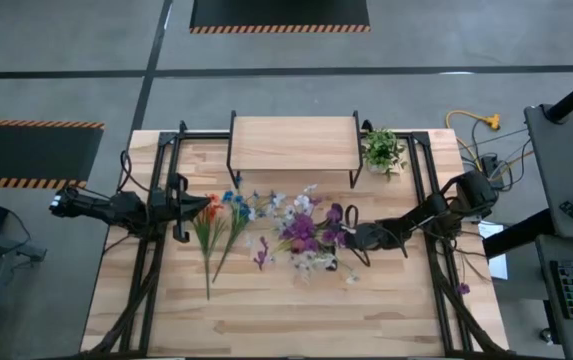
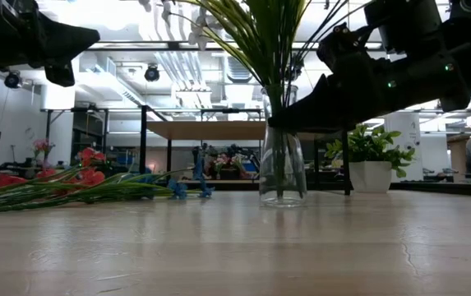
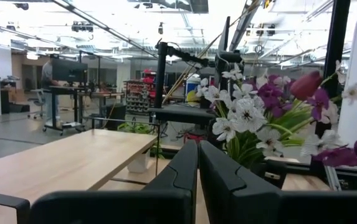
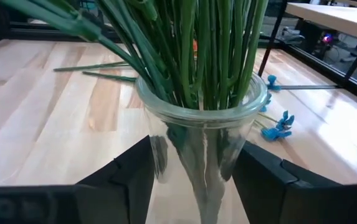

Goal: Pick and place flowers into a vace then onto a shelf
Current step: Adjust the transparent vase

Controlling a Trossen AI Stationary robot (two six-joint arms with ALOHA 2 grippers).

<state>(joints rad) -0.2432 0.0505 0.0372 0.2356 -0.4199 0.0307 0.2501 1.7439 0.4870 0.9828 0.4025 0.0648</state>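
Wood tabletop [image 4: 47,118], vase [image 4: 200,134] neck between right gripper [image 4: 194,180] fingers [image 4: 131,177], touching

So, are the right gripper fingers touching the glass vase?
Touching: in the right wrist view, both fingers press against the vase neck, no gap visible.

Two dark, nearly black jointed arms with black cables trailing along them. The left hand [image 3: 197,180] ends in two flat, matte black wedge-shaped fingers. The right hand [image 4: 194,177] has broad, angular black fingers [image 4: 131,177]; behind it, small green lights seem to glow on the wrist housing.
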